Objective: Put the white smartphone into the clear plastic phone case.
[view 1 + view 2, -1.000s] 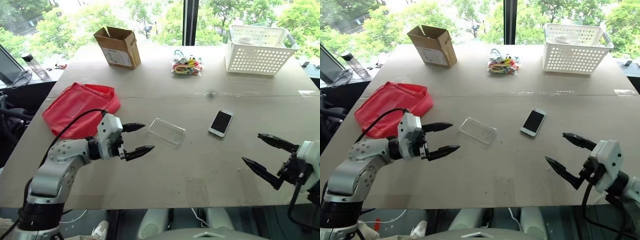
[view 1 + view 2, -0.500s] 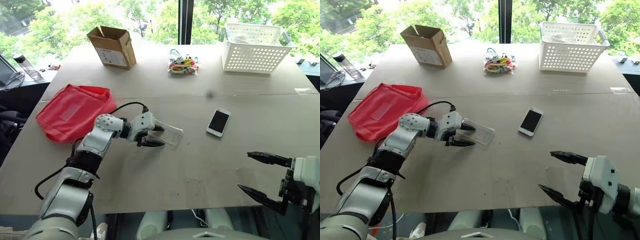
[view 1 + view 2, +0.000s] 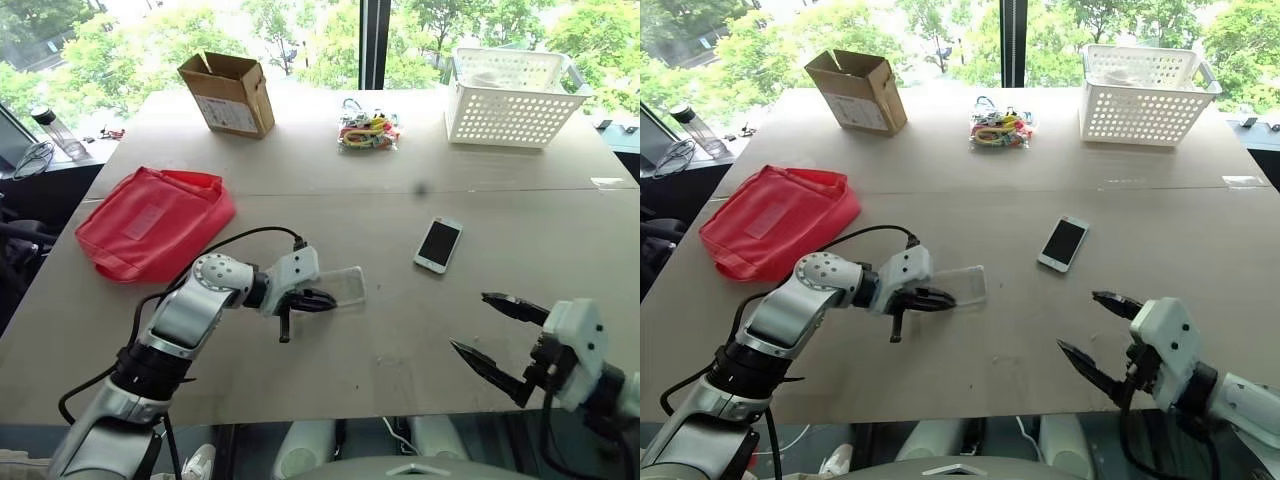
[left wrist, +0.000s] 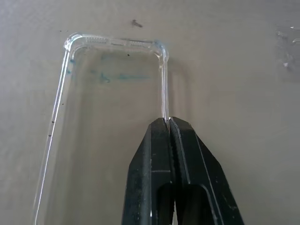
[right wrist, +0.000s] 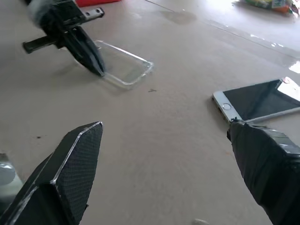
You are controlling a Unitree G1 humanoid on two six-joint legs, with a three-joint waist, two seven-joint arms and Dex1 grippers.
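Case secured by one rim, phone not yet picked up.

Left hand (image 3: pixel 322 300), fingers pinched together on a long rim of the clear plastic phone case (image 3: pixel 343 286), which lies near the middle of the matte beige surface (image 3: pixel 300 170); right hand (image 3: pixel 497 335) hangs wide open and empty near the front edge. White smartphone (image 3: pixel 439 245) rests screen-up, well apart from the case, so grasping and inserting remain. Case is a thin, glossy, transparent shell with rounded corners and a shallow raised rim; phone is a rigid flat slab, black glass face, white bezel.
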